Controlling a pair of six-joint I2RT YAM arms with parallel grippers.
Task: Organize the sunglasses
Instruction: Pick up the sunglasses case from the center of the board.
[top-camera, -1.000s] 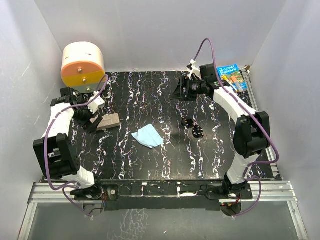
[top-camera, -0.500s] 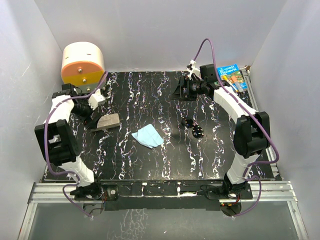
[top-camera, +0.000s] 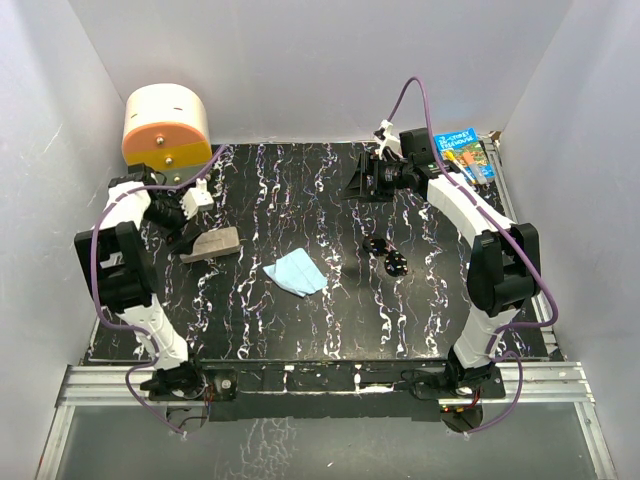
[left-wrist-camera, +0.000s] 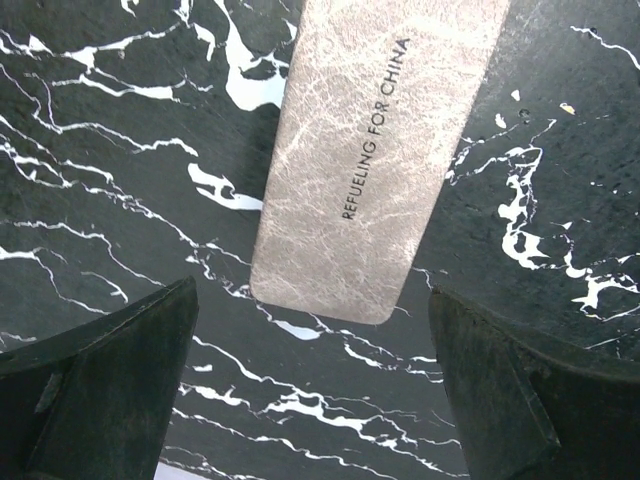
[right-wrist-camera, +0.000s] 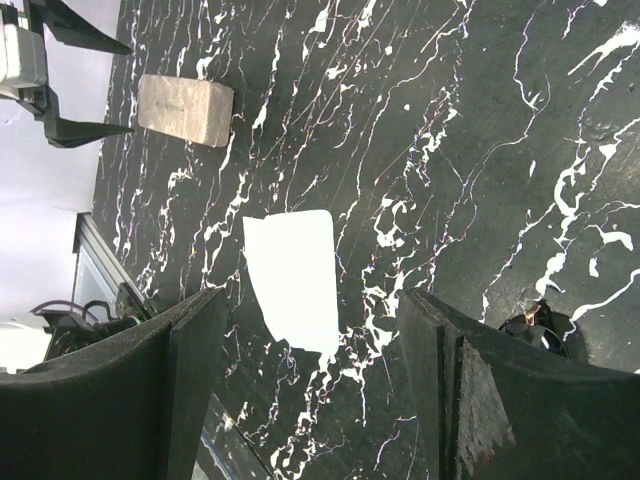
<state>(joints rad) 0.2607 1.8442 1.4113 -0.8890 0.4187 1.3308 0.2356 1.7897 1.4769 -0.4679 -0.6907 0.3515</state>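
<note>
1. Near the middle of the table (top-camera: 440, 320) lies a light-blue cloth (top-camera: 296, 272).
2. Just right of it, apart, rest the sunglasses (top-camera: 386, 256).
3. Farther left, the left tool (left-wrist-camera: 312, 300) is spread wide either side of the grey-brown case (top-camera: 212, 243).
4. Farthest back, the right tool (right-wrist-camera: 312, 295) hangs spread and empty.

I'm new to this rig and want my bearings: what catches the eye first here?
The black table veined with white dominates, with a big cream-and-orange drum at its far left corner. A light-blue cloth lies mid-table, the small black sunglasses to its right. The left hand hangs open, aimed at the end of a grey-brown case.
</note>
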